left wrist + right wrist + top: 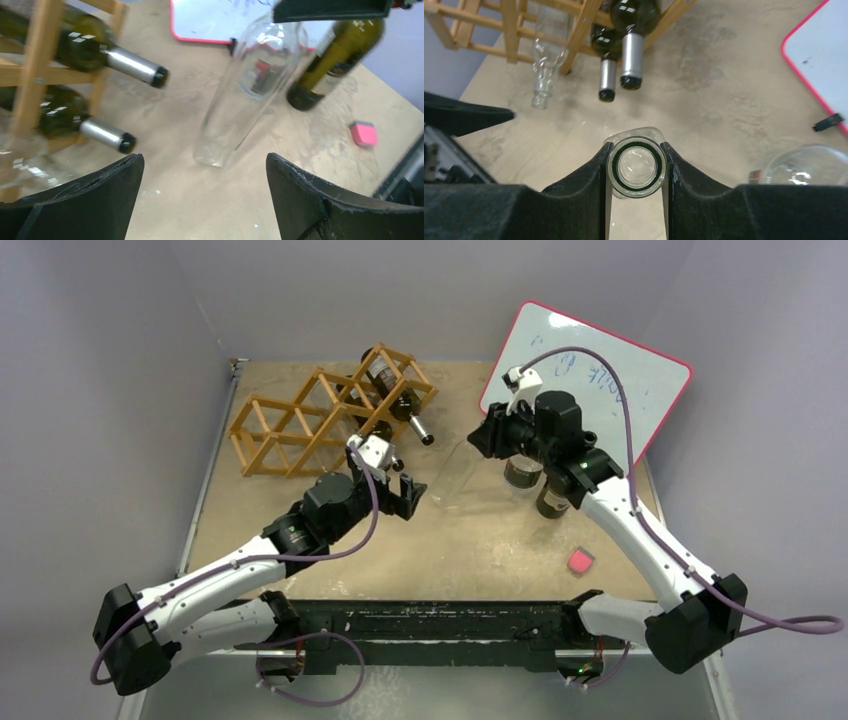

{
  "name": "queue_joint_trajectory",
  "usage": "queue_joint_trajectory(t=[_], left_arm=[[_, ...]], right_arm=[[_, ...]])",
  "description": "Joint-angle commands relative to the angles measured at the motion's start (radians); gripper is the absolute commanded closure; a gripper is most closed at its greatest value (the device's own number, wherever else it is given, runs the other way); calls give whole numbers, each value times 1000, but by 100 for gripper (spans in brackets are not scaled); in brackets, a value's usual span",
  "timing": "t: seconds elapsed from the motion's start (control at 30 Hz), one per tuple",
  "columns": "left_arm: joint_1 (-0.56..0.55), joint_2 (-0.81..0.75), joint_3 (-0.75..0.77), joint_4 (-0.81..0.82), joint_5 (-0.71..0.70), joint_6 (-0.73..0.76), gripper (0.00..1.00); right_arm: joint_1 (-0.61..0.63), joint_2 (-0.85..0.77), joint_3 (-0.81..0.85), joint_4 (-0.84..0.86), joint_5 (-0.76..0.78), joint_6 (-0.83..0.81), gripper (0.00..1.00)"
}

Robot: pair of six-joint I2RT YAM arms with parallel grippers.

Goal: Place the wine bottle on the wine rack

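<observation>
Two black fingers of the right gripper are pressed tight against the neck of the clear wine bottle, one on each side just under the open mouth. Seen from the left wrist, this bottle hangs tilted, with its base low over the table. Whether the base touches the table cannot be told.

The left gripper holds nothing. Its jaws are spread wide and point at the lower part of the clear wine bottle from just in front of it, without touching it.

The wine rack stands at the far left of the table, well apart from the held bottle. Two dark bottles with silver-wrapped necks lie in its right-hand cells, necks sticking out toward the grippers. A second clear bottle lies in a cell beside them.

A dark green bottle and a clear glass container stand upright under the right arm. Behind them a whiteboard with a red edge leans at the far right. A pink eraser lies on the table nearer the arm bases.
</observation>
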Motion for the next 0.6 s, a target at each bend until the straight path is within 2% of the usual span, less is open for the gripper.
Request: queue_joint_trajectory(t=[0.0, 0.37, 0.57], left_arm=[[1, 60, -57, 165, 236, 30, 10], [-10, 252, -77, 329, 313, 30, 14], [-18, 321, -82, 395, 334, 70, 14]], right_arm=[[3, -74, -46, 128, -149, 71, 100], [2, -159, -194, 212, -208, 189, 100], [3, -168, -202, 239, -201, 237, 100]])
